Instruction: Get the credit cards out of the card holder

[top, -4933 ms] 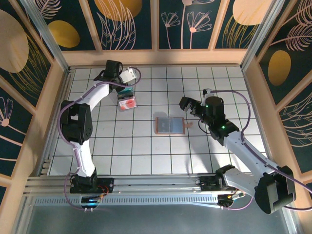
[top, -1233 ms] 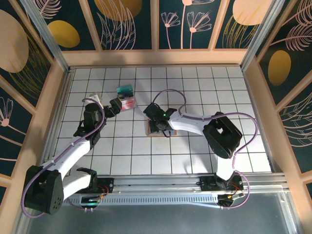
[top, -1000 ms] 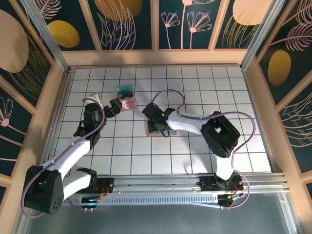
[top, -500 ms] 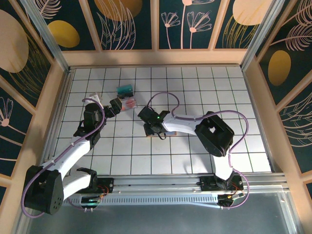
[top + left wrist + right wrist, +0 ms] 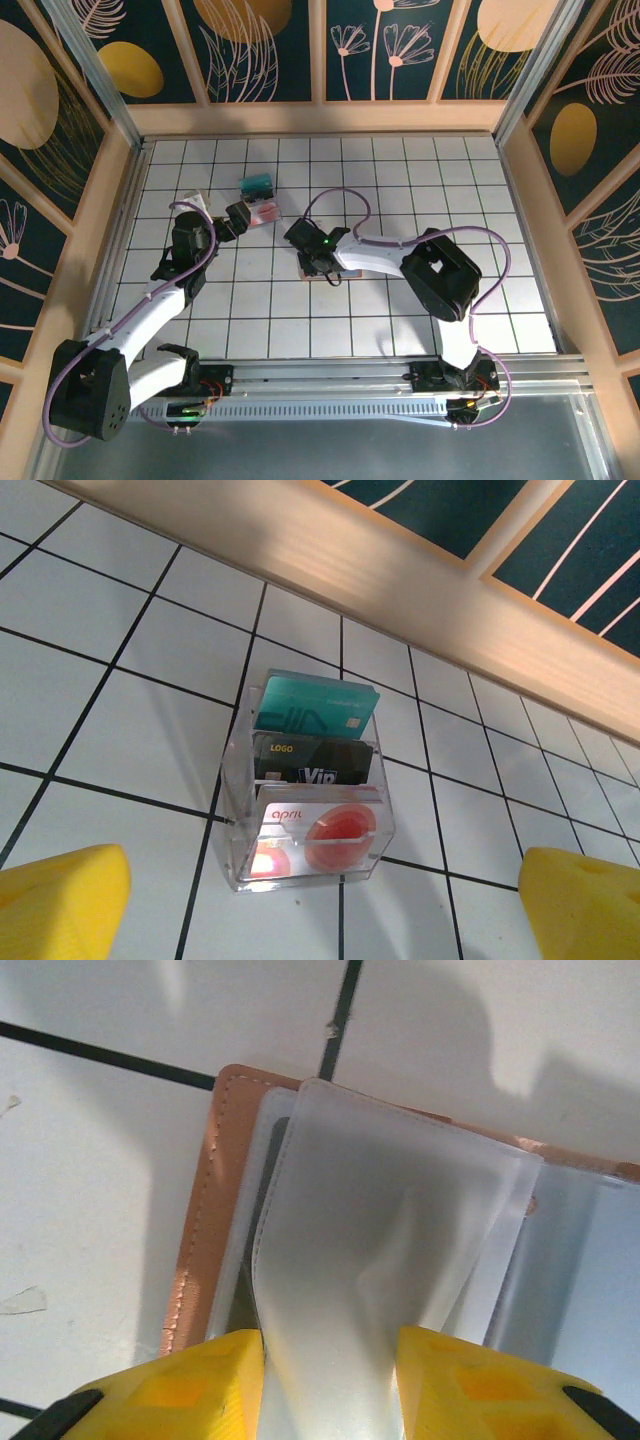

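One card holder sleeve [image 5: 390,1250] (frosted, limp) pinched by right hand [image 5: 330,1360]; left hand [image 5: 322,905] spread.

The card holder [image 5: 205,1230] lies open and flat near the middle of the scene. Its pinkish-brown stitched cover is underneath and its frosted translucent sleeves on top, with one sleeve [image 5: 380,1260] bowed up and creased off the rest. The credit cards [image 5: 260,200] sit a short way from it, up and to the left, tiered in a clear stand [image 5: 240,820] — a teal-green card [image 5: 315,708] at the back, a black card [image 5: 315,765] in the middle, and a white card [image 5: 320,830] with a red disc at the front.
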Tool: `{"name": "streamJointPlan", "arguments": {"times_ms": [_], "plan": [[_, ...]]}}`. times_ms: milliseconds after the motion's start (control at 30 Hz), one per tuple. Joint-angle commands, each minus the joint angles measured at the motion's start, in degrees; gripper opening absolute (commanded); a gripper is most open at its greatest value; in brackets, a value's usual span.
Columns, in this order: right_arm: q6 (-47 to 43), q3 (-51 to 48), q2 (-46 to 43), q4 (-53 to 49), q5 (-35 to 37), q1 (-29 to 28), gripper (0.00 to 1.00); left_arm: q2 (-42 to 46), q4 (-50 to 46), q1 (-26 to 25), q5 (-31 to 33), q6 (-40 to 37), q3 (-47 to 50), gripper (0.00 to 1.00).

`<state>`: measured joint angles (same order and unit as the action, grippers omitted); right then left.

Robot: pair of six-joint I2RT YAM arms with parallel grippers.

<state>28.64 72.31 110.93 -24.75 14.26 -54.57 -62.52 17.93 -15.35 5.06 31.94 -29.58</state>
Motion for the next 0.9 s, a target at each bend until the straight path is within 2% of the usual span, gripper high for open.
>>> {"name": "streamJointPlan", "arguments": {"times_ms": [0,533,867], "plan": [[1.22,-0.69,-2.23,-3.95,5.66,0.63,0.40,1.17,0.06,-0.42,0.87,-1.09,-1.53,0.99],[3.44,-5.00,-7.41,-5.29,10.40,2.96,0.42,2.12,-1.07,-1.33,2.65,-3.06,-2.15,0.99],[4.31,-9.74,-9.80,-3.78,10.15,6.02,0.41,0.66,-2.30,-7.67,7.52,-6.79,-4.42,0.99]]}}
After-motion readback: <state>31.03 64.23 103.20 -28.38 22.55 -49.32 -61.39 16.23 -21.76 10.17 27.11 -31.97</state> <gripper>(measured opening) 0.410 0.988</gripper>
